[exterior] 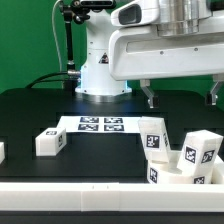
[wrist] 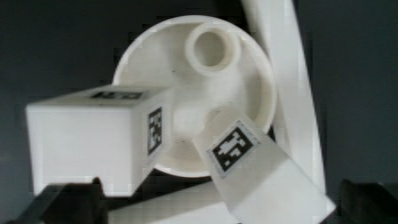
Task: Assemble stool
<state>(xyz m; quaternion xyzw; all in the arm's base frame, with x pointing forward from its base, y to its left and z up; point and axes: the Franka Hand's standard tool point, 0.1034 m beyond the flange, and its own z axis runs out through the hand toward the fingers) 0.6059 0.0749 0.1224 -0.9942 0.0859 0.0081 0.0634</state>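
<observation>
Only the exterior view shows the thin flat white marker board [exterior: 100, 124] on the black table [exterior: 30, 115]. It also shows a loose white tagged block leg [exterior: 50, 141] lying on its side towards that view's left, well apart from the rest. Only the wrist view shows the flat face of the white plastic ring-shaped seat [wrist: 178, 95], with its round hole, beside the long white border rail [wrist: 285, 50]. In the exterior view the seat sits low at the right, largely hidden. An upright white block leg [exterior: 152, 137] and a second, leaning leg [exterior: 200, 152] stand there. Whether they are fixed cannot be told. The two-finger gripper [exterior: 181, 98] hangs above, jaws wide apart and empty.
</observation>
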